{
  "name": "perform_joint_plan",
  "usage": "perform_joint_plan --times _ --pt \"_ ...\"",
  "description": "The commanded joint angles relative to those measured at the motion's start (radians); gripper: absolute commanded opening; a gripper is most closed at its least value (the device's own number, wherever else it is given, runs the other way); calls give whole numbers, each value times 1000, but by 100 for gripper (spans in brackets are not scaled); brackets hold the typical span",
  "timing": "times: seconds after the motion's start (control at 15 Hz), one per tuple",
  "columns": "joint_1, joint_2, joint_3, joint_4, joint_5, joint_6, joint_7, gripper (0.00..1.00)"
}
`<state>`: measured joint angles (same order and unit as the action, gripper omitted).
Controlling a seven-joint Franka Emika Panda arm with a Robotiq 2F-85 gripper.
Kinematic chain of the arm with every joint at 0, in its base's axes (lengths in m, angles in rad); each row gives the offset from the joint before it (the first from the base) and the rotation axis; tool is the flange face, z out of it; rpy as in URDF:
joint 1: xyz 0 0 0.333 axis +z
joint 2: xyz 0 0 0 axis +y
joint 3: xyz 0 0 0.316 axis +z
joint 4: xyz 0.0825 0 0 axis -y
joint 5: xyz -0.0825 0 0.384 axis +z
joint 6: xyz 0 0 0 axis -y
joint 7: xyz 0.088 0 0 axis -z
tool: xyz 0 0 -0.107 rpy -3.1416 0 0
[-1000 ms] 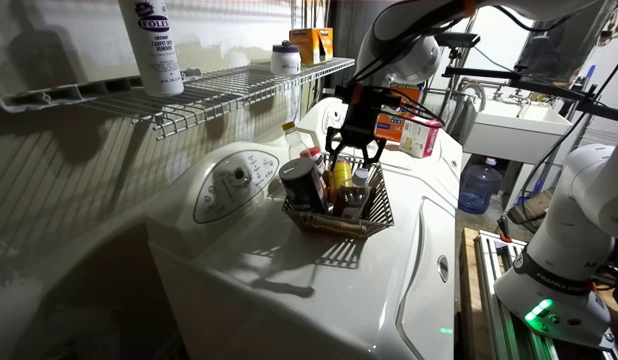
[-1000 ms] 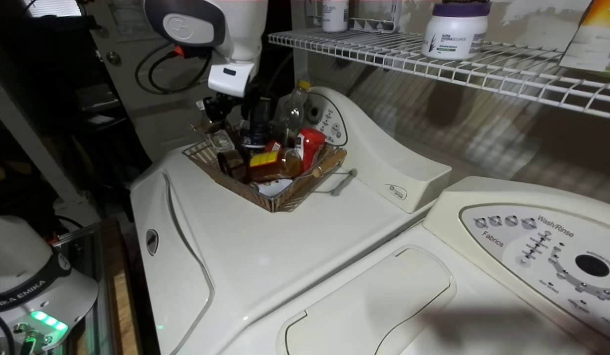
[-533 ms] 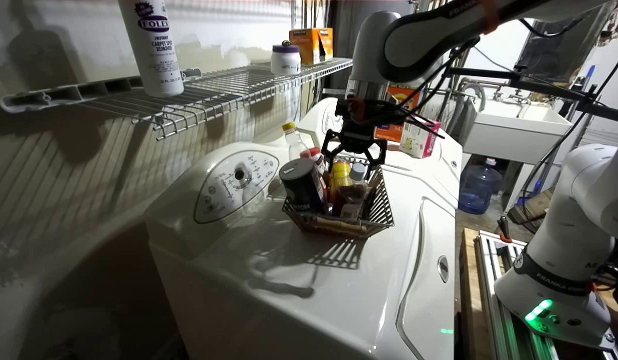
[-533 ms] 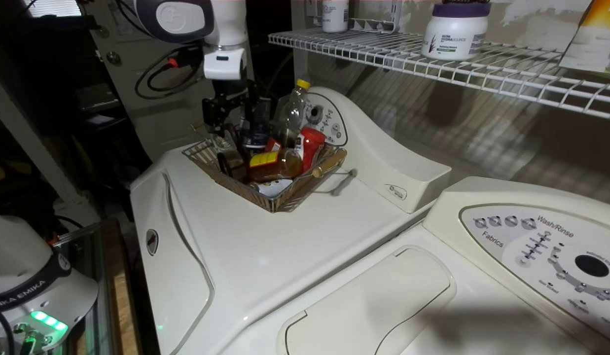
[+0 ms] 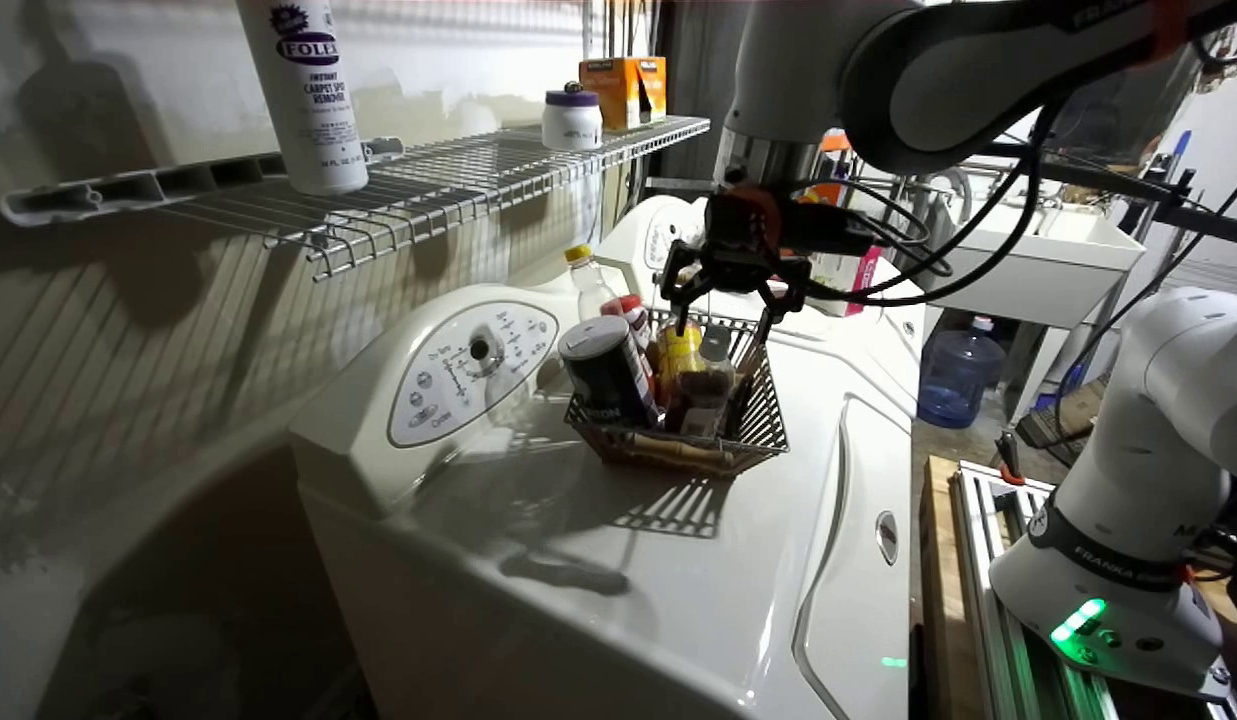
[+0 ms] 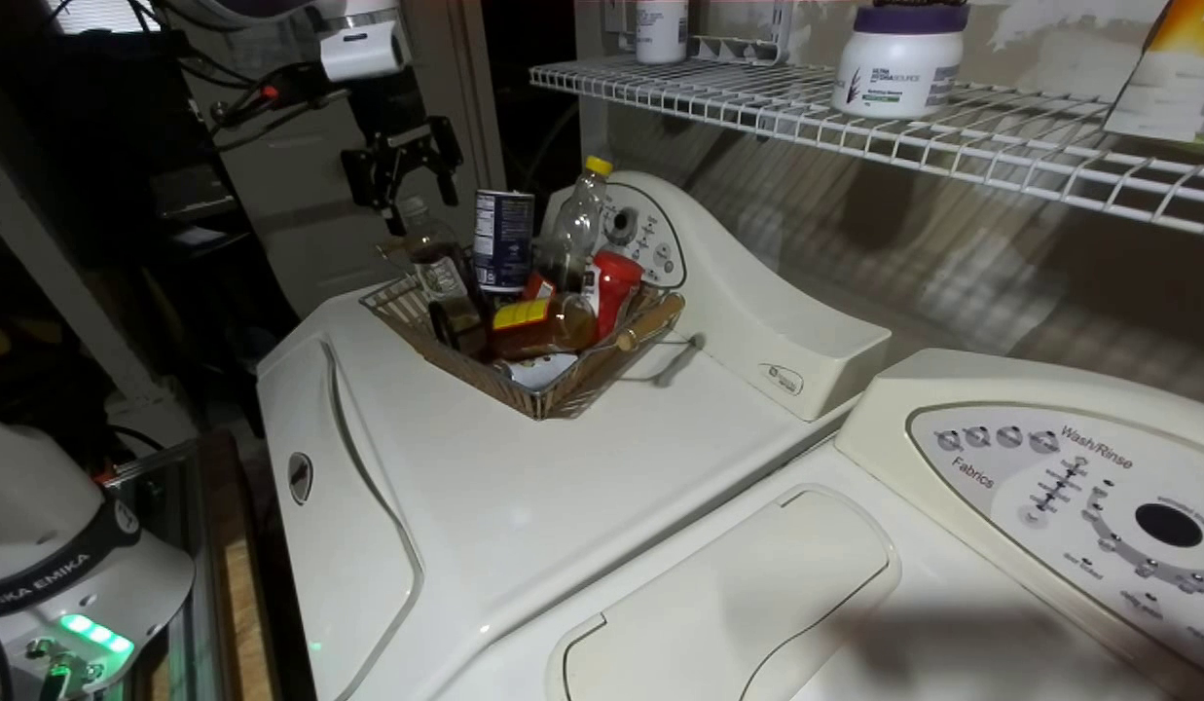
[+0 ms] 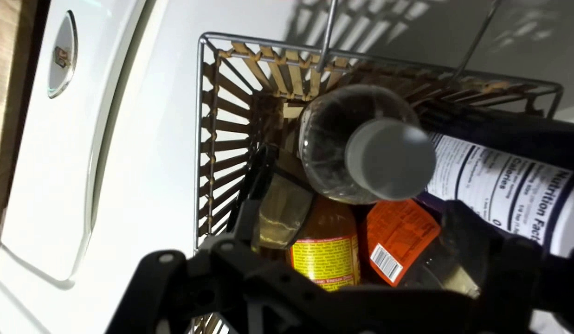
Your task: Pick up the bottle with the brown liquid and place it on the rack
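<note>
Bottle (image 7: pixel 361 144): clear, grey-capped; shadowed liquid seemingly brown.
Basket (image 7: pixel 226 145): bottle near one edge, canister (image 7: pixel 495 181) beside it.
Gripper (image 5: pixel 722 329): fingers wide apart.

All views down onto basket (image 7: pixel 292 69)

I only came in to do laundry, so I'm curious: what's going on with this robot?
A robot arm has its tool hanging open near the top of the bottle with the brown liquid, gripping nothing. The bottle sits in the basket on a white appliance. It is meant to go on the rack, so neither the grasp nor the placing is done yet.
</note>
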<state>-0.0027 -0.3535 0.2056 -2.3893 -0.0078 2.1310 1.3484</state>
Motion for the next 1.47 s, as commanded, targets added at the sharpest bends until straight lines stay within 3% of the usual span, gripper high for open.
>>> perform_joint_plan --times 0.0,0.4,1.4 --pt "13 -64 32 -25 -53 -22 52 100" --pt "24 -61 65 -6 -55 -20 69 100" --pt "42 -12 44 15 -30 10 24 97"
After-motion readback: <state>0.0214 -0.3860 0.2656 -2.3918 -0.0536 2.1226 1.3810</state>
